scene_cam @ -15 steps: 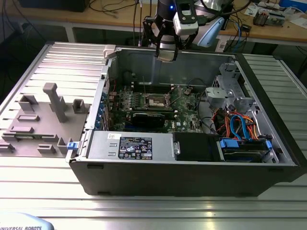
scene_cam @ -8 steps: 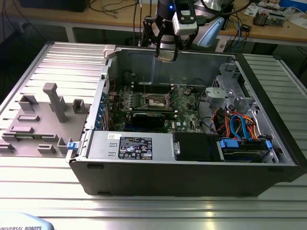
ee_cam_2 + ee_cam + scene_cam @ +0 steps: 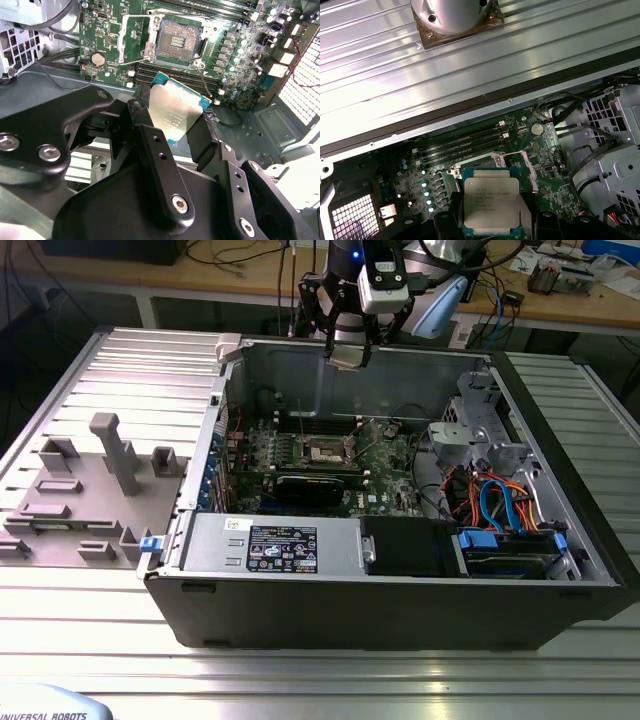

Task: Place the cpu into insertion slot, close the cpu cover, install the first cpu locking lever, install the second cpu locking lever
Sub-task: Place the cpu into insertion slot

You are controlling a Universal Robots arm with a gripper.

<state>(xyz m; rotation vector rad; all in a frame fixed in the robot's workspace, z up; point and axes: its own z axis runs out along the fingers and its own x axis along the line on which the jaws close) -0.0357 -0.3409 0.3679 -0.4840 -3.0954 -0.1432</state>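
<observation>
My gripper (image 3: 349, 348) hangs above the open computer case, near its back wall, shut on the cpu (image 3: 348, 357). In both wrist views the cpu (image 3: 175, 112) (image 3: 487, 202) is a flat square chip with a silver-grey top and green edge, clamped between two black fingers (image 3: 150, 132). The insertion slot (image 3: 177, 42) (image 3: 328, 450) lies open on the green motherboard below, well apart from the chip. The cpu cover (image 3: 126, 42) (image 3: 529, 172), a thin silvery frame, stands swung open beside the slot.
A black graphics card (image 3: 318, 485) lies just in front of the slot. Memory slots (image 3: 465, 142) run behind it. A drive cage and coloured cables (image 3: 490, 495) fill the exterior view's right of the case (image 3: 400, 615). Grey fixtures (image 3: 115, 450) stand on the table at the exterior view's left.
</observation>
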